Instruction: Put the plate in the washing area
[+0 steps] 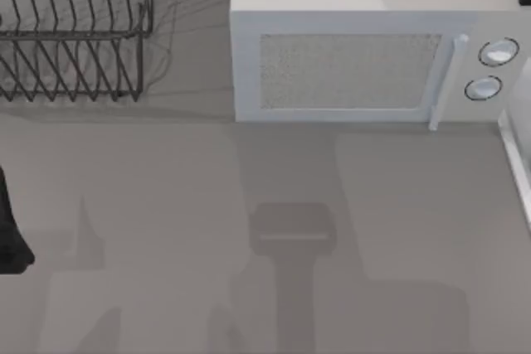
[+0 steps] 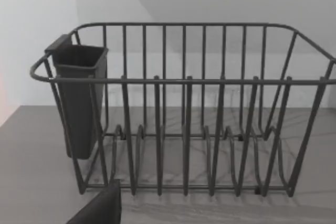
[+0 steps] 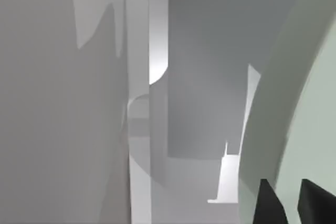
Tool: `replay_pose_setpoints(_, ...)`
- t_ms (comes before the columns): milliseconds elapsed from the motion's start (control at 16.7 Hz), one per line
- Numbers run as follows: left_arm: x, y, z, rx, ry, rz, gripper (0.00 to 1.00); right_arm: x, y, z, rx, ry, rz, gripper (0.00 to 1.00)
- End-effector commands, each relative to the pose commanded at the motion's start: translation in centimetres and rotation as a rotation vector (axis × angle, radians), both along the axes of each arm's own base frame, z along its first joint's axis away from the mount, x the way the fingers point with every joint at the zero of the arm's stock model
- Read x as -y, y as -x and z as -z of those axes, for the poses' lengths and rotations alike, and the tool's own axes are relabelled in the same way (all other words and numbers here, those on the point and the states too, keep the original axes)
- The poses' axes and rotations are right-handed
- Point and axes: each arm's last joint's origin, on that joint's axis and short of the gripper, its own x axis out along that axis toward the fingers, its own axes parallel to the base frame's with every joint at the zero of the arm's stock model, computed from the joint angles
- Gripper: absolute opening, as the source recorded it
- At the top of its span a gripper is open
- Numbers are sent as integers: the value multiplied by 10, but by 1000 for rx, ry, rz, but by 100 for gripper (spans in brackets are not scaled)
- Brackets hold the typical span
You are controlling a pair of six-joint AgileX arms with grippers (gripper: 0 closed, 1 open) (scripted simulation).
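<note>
You see the rack [image 1: 75,31] cut off by the top view's left and top edges. The microwave [image 1: 365,64] runs off its top and right edges. A dark piece of the left arm [image 1: 10,230] shows at the left edge, the rest out of frame. In the right wrist view, the plate [image 3: 310,129] is cropped, and the right gripper [image 3: 294,203] shows only two dark fingertips at the bottom edge.

A grey table [image 1: 166,205] carries a wire dish rack [image 1: 75,31] at its far left and a white microwave [image 1: 365,64] at its far right. A pale wall [image 2: 31,35] rises behind the rack, and soft shadows lie across the tabletop.
</note>
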Motion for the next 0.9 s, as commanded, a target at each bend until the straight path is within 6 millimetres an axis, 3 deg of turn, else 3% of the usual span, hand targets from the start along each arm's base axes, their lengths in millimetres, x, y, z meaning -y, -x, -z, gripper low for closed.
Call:
replay_pose_setpoints(540,0,0,0,0,0,0,100,0,0,0,0,0,0,98)
replay_pose_setpoints(900,0,0,0,0,0,0,100,0,0,0,0,0,0,100)
